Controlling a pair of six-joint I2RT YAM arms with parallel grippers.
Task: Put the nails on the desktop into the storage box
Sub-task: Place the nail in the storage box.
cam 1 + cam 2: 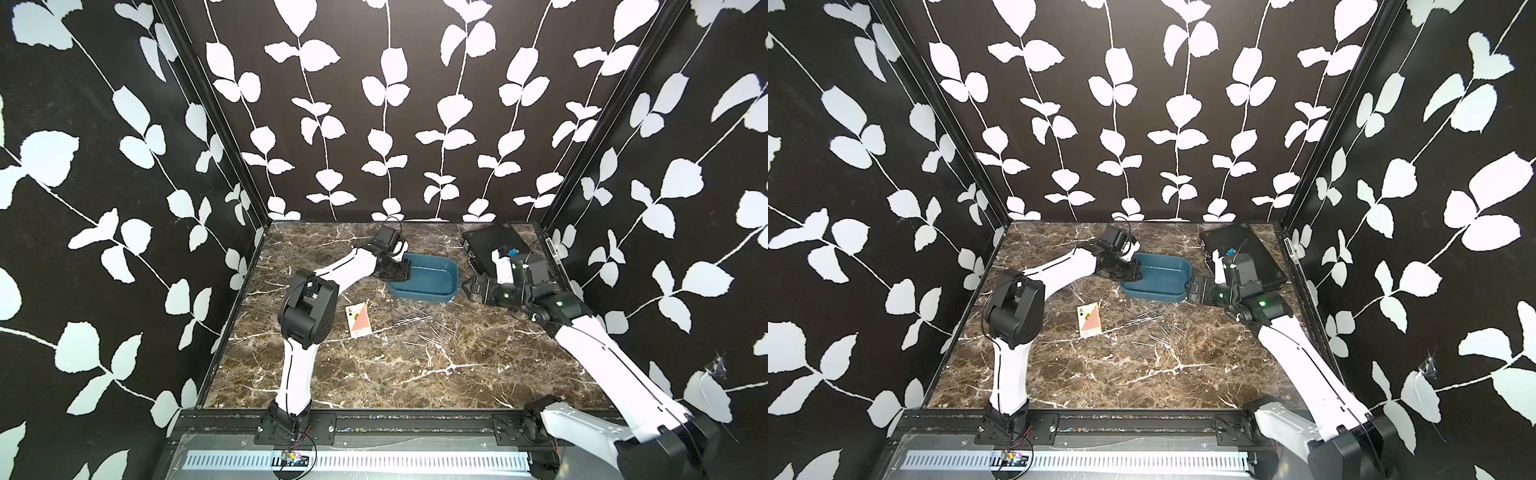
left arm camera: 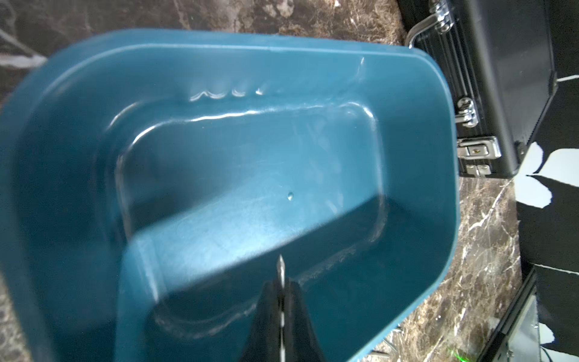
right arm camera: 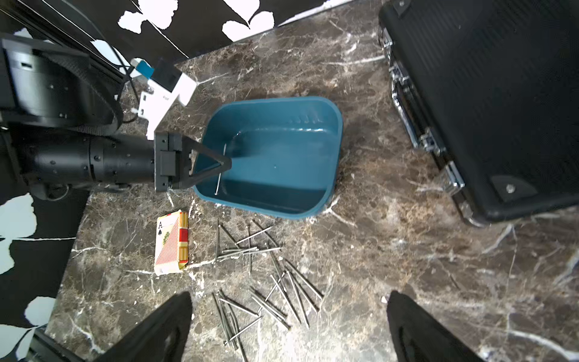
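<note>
The nails (image 3: 266, 282) are seen scattered loose on the desktop (image 1: 374, 374), crossing one another in a few small heaps. In both top views they are found at about 6 o'clock from the storage box (image 1: 432, 274), near its front wall but apart from it. The same scatter can be made out, faintly, in a top view (image 1: 1146, 324).

One single nail (image 3: 218, 181) is kept apart from the rest. It is pinched crosswise in the left gripper (image 3: 227, 163), whose jaws are pressed together on it, and it is held above the inside of the box. In the left wrist view its pointed end (image 2: 281, 266) is seen sticking out past the closed tips, over the blue floor.

The box is entered by the left gripper from its 9 o'clock side. At about 3 o'clock, just beside the box's end wall, the right gripper (image 1: 465, 290) is placed. Its jaws are spread wide and nothing is held between them. The box is not touched by it. In the right wrist view its two dark fingers (image 3: 163, 322) are seen well apart, with the nails lying between and beyond them.

A pack of playing cards (image 3: 172, 243) is laid flat at about 8 o'clock from the box, beside the nails. A black case (image 3: 485, 109) with metal latches is set at about 2 o'clock, in the far corner.
</note>
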